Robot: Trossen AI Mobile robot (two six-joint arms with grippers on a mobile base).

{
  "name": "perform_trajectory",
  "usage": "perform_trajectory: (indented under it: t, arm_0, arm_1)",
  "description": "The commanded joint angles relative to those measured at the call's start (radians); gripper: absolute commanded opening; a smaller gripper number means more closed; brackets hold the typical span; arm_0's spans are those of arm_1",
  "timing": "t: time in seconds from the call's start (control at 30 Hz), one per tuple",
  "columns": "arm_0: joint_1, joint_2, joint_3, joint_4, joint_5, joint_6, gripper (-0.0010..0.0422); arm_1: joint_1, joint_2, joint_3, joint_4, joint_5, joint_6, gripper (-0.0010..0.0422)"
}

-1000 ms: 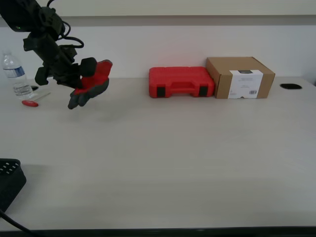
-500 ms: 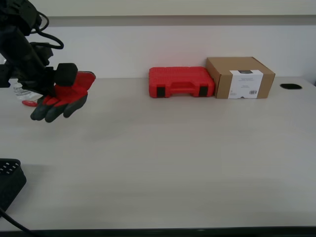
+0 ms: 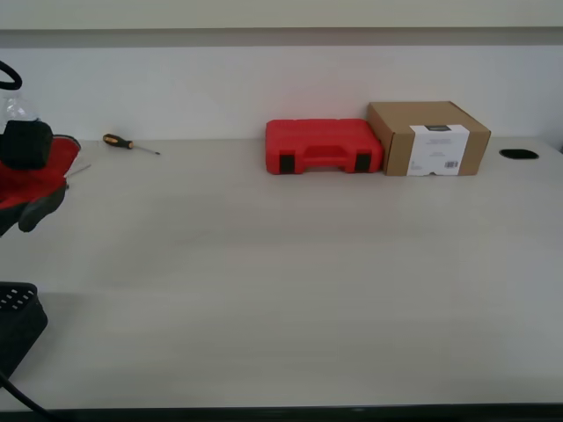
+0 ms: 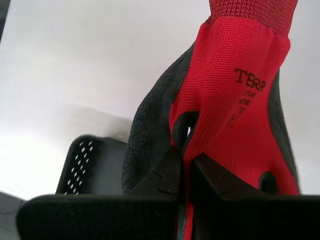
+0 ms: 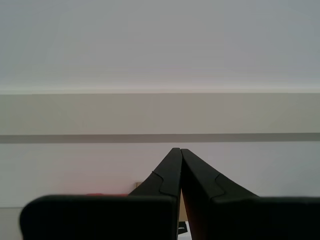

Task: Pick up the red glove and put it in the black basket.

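My first gripper [image 4: 184, 155] is clamped on the red glove [image 4: 235, 100], held above the table [image 3: 308, 264] at the exterior view's left edge; the black basket [image 4: 90, 165] sits beneath. My second gripper [image 5: 180, 152] is closed, holding nothing, facing the wall

A pale, light-grey table [image 3: 290, 281] carries everything, running back to a white wall. Along its far edge lie a small screwdriver [image 3: 130, 143], a red plastic case [image 3: 323, 146] and, just beside it, a brown cardboard box [image 3: 428, 138]. A black basket [image 3: 16, 321] sits at the exterior view's lower left corner, partly in view.
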Motion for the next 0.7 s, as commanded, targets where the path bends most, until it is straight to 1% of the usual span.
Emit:
perform_trajectory:
  t: [0.03,0.13,0.17,0.23,0.3,0.33,0.37,0.47,0.7]
  arm_0:
    - [0.001,0.0,0.002,0.003,0.0,0.003,0.0]
    - [0.001,0.0,0.002,0.003,0.0,0.003,0.0]
    - [0.001,0.0,0.002,0.003,0.0,0.003,0.0]
    - [0.001,0.0,0.002,0.003,0.0,0.003,0.0]
    - [0.001,0.0,0.002,0.003,0.0,0.003,0.0]
    - [0.001,0.0,0.002,0.003,0.0,0.003,0.0]
    - [0.001,0.001,0.002,0.003,0.0,0.003,0.0]
    - [0.001,0.0,0.002,0.003,0.0,0.003,0.0]
    - [0.001,0.0,0.002,0.003,0.0,0.003,0.0]
  arm_1:
    - [0.003,-0.024,-0.012,-0.043,-0.086,-0.008,0.0]
    - [0.008,-0.031,-0.03,-0.065,-0.204,-0.008,0.0]
    - [0.012,-0.03,-0.038,-0.066,-0.229,-0.009,0.0]
    - [0.02,-0.03,-0.048,-0.079,-0.244,-0.009,-0.0001]
    - [0.022,-0.03,-0.05,-0.124,-0.306,-0.025,-0.0001]
    - [0.023,-0.03,-0.05,-0.152,-0.362,-0.034,-0.0001]
    - [0.024,-0.03,-0.05,-0.169,-0.392,-0.047,-0.0001]
    - [0.03,-0.03,-0.05,-0.215,-0.431,-0.093,-0.0001]
    - [0.041,-0.03,-0.05,-0.22,-0.434,-0.098,0.0]
